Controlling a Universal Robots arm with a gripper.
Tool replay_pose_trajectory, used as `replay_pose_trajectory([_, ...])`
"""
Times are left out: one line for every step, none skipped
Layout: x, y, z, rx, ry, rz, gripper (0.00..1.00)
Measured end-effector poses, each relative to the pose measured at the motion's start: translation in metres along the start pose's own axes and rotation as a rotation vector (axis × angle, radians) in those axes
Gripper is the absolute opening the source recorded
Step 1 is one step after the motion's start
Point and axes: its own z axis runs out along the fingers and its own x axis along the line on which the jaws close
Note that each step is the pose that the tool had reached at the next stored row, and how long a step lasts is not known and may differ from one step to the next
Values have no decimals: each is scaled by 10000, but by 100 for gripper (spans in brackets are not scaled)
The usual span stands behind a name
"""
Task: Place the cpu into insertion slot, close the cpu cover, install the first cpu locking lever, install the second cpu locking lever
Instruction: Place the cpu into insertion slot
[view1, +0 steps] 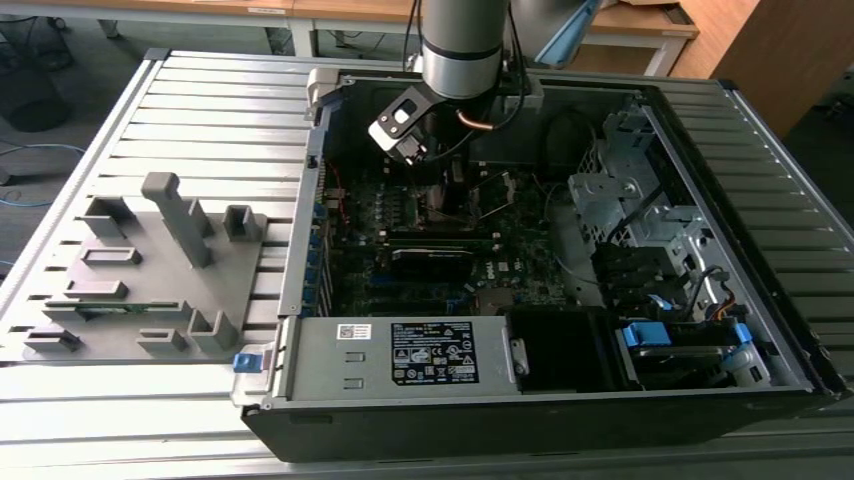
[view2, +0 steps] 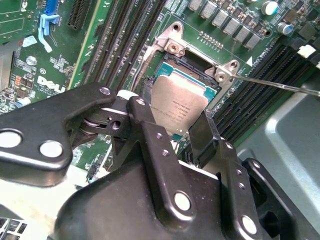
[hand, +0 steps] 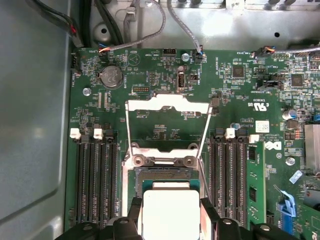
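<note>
The cpu (view2: 180, 97), a flat silver square with a green edge, sits between my two black fingers (view2: 150, 135), directly over the insertion slot (view2: 189, 64). In the first wrist view the cpu (hand: 170, 205) covers the near part of the slot (hand: 162, 174), whose dark centre shows beyond it. I cannot tell whether the chip rests in the slot or hangs just above it. My gripper (view2: 172, 120) is shut on the chip's two side edges. The cpu cover (hand: 167, 103) is swung open beyond the slot. A thin locking lever (view2: 272, 84) sticks out sideways. In the exterior view the gripper (view1: 447, 190) is low inside the case.
Black memory slots (hand: 97, 180) flank the socket on both sides. Cables (hand: 135, 30) run along the case wall beyond the board. A power supply box (view1: 434, 352) with a white label, a drive cage (view1: 627, 200) and a grey fixture (view1: 147, 260) outside the case are nearby.
</note>
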Motion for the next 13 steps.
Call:
replay_pose_trajectory([10,0,0,0,-1,0,54])
replay_pose_trajectory([16,0,2,-1,0,0,54])
replay_pose_trajectory([17,0,8,-3,3,-2,54])
replay_pose_trajectory([19,0,14,-1,1,-2,54])
replay_pose_trajectory([19,-1,22,0,-1,-1,54])
replay_pose_trajectory([19,-1,29,0,-1,-1,54])
replay_pose_trajectory([19,-2,30,0,-3,-1,54])
replay_pose_trajectory([19,-2,30,1,-4,-1,54])
replay_pose_trajectory([19,3,31,-1,-1,0,54])
replay_pose_trajectory([19,4,28,0,-2,0,54])
replay_pose_trajectory([19,4,28,-1,-1,-1,54])
replay_pose_trajectory([19,4,28,-1,-2,0,54])
replay_pose_trajectory([19,5,27,0,-8,-1,54])
